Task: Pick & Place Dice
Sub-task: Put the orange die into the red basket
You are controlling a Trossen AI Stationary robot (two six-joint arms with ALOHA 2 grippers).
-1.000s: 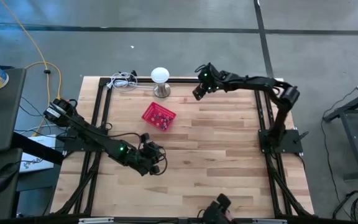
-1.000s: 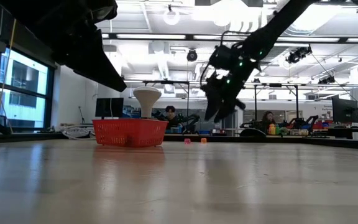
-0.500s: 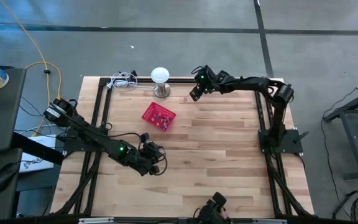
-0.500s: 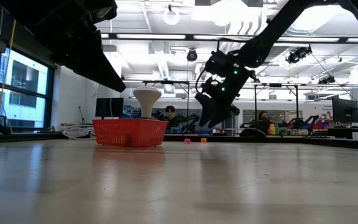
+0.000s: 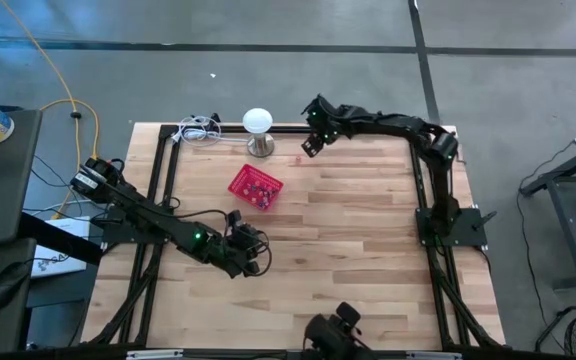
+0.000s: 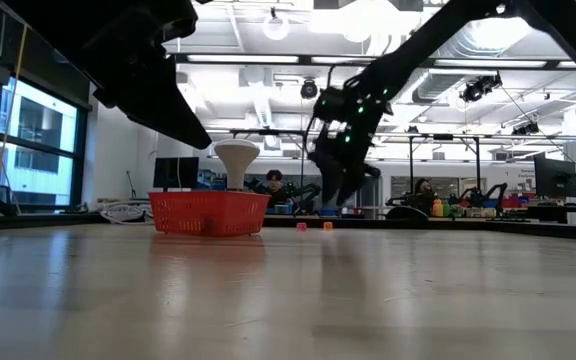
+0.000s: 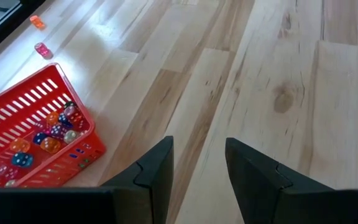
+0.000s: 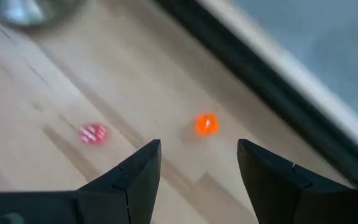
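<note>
From above, the right tool (image 5: 309,146) is hovering open and empty at the counter's (image 5: 368,240) far edge. Its wrist view is showing the orange die (image 8: 206,123) ahead; centring both fingers first should help. The left tool (image 7: 197,163) is waiting open near the red basket (image 7: 23,112).

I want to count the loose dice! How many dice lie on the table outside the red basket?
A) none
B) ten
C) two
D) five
C: only a pink die and an orange die lie on the bare wood, ahead of the right pincer; the rest sit in the red basket.
</note>
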